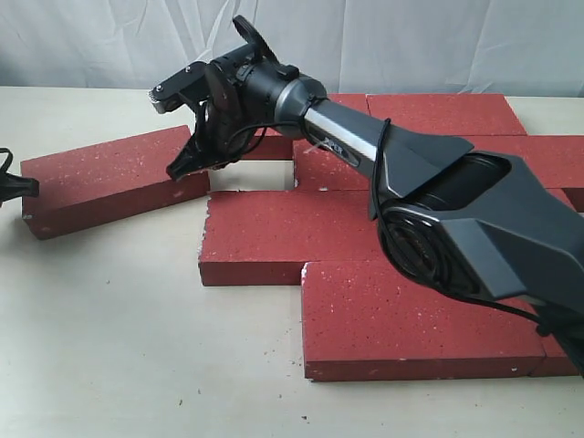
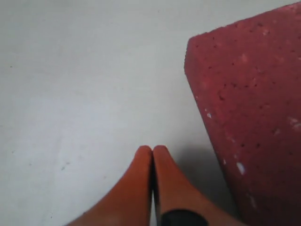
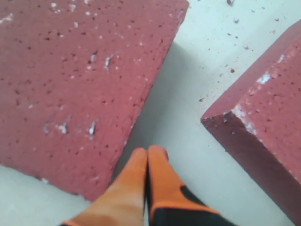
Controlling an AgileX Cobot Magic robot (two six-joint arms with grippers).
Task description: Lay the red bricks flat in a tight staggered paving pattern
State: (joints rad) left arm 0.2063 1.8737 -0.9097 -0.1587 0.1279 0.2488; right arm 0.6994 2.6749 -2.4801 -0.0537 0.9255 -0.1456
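At least seven red bricks (image 1: 420,315), some hidden behind one arm (image 1: 456,210), one surface (image 1: 109,347), two hands, left hand (image 2: 152,150), right hand (image 1: 175,170)

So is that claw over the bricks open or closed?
Shut. On the right gripper, the orange fingertips press together, nothing between them, over the table between two red bricks.

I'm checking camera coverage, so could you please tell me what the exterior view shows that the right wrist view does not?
Only the exterior view shows much of the right arm, the staggered group of bricks and the left tool at the edge. Only the right wrist view shows the orange fingertips pressed shut and crumbs on the table. Both show the right tool, red brick and pale tabletop.
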